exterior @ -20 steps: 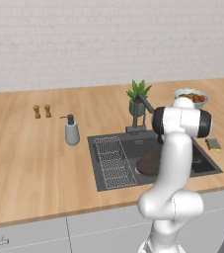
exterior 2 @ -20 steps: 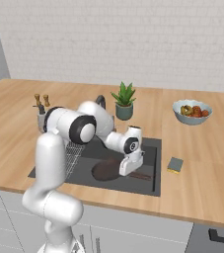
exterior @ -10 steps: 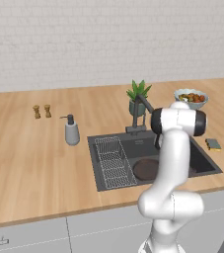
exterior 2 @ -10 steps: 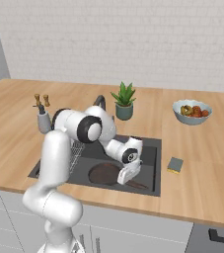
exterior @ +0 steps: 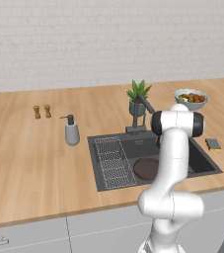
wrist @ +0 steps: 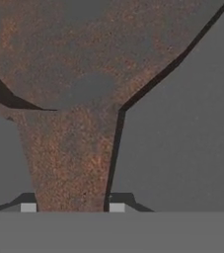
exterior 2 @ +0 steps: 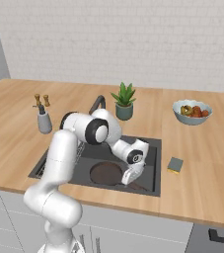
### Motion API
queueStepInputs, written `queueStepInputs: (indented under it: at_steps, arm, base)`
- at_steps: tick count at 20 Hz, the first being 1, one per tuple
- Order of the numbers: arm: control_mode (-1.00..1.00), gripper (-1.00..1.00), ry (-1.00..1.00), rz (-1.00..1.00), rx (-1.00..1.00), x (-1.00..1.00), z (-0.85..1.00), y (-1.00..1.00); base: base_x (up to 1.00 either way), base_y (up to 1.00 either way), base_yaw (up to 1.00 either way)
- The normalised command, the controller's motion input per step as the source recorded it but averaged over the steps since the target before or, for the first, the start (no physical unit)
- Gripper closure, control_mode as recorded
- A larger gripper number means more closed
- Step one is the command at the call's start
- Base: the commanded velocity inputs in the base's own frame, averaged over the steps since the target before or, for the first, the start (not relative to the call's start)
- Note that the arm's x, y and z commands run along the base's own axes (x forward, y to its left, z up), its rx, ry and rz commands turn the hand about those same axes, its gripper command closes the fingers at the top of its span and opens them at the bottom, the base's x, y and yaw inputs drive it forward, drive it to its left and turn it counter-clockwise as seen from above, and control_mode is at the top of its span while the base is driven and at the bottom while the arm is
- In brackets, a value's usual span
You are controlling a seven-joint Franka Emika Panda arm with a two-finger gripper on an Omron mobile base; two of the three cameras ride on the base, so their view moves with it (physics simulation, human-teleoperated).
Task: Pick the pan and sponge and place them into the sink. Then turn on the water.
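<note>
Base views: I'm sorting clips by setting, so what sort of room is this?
A kitchen, rendered: a wooden counter holds a dark sink with a faucet, and a soap dispenser stands nearby.

On the wooden counter (exterior: 29, 158) we see a grey soap dispenser (exterior: 72, 132) with a dark pump standing upright at the left. Farther left and toward the wall, we find two small brown shakers (exterior: 42, 111) side by side, just apart from each other. A potted green plant (exterior: 138, 99) in a dark grey pot stands at the far middle. To the right of it we see a pale bowl of red-orange food (exterior: 190, 98). Behind everything runs a white brick wall (exterior: 108, 39). Along the near edge we see pale grey cabinet fronts (exterior: 59, 234).
</note>
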Motion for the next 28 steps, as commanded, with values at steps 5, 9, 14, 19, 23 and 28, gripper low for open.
queueStepInputs:
  at_steps: [5, 9, 14, 19, 23, 28]
  arm:
    - [-1.0, -1.0, 0.0, 0.0, 0.0, 0.03, -0.19, 0.05]
    - [-1.0, -1.0, -0.02, 0.0, 0.0, -0.02, 0.05, 0.0]
    - [-1.0, -1.0, -0.11, 0.0, 0.0, -0.1, 0.31, 0.03]
    - [-1.0, -1.0, -0.05, -0.05, 0.0, -0.12, 0.78, 0.0]
    - [-1.0, -1.0, 0.0, -0.17, -0.1, -0.14, 1.0, 0.0]
    - [-1.0, -1.0, 0.0, -0.22, -0.15, -0.04, 1.0, 0.0]
  base:
    - [0.0, 0.0, 0.0]
    - [0.0, 0.0, 0.0]
    - [0.0, 0.0, 0.0]
    - [0.0, 0.0, 0.0]
    - [0.0, 0.0, 0.0]
    - [0.0, 0.0, 0.0]
